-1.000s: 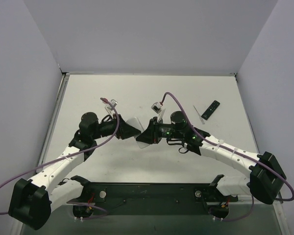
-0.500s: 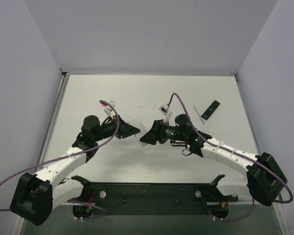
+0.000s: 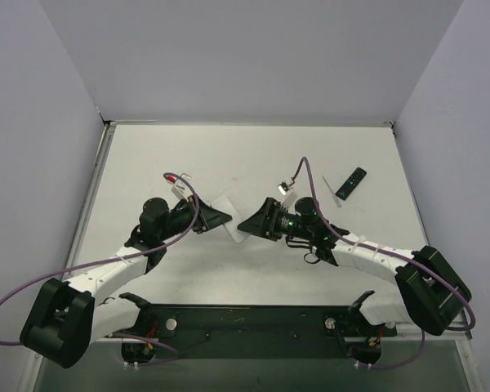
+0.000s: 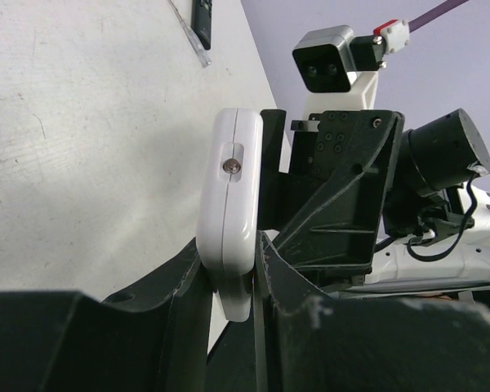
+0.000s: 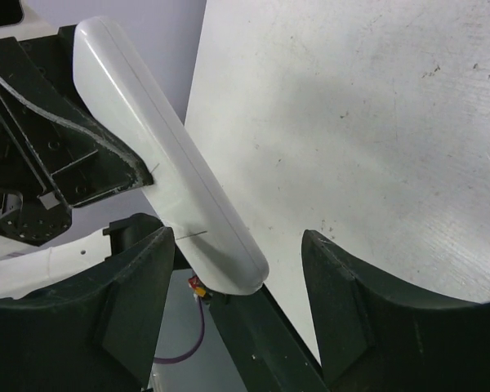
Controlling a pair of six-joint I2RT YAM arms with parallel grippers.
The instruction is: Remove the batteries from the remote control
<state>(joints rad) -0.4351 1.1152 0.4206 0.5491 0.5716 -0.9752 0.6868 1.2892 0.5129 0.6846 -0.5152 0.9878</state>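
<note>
A slim black bar lies on the table at the back right, far from both grippers; it shows at the top edge of the left wrist view [image 4: 202, 15]. No batteries show in any view. Mid-table, my left gripper [image 3: 226, 215] is shut on the remote control, a slim white rounded casing [image 4: 229, 188], clamped edge-on between its fingers [image 4: 229, 269]. My right gripper [image 3: 243, 224] faces it and is open. The casing's other end [image 5: 163, 163] lies between the right gripper's [image 5: 235, 238] spread fingers, close to the left finger.
A thin whitish strip [image 3: 340, 189] lies beside the black bar. Both arms meet nose to nose at the middle of the white table. Grey walls [image 3: 245, 57] enclose it at the back and sides. The right arm's wrist [image 4: 335, 188] fills the space just past the casing.
The left gripper has closed on the white casing and the right gripper has opened off it. The right wrist has drawn back a little toward the right.
</note>
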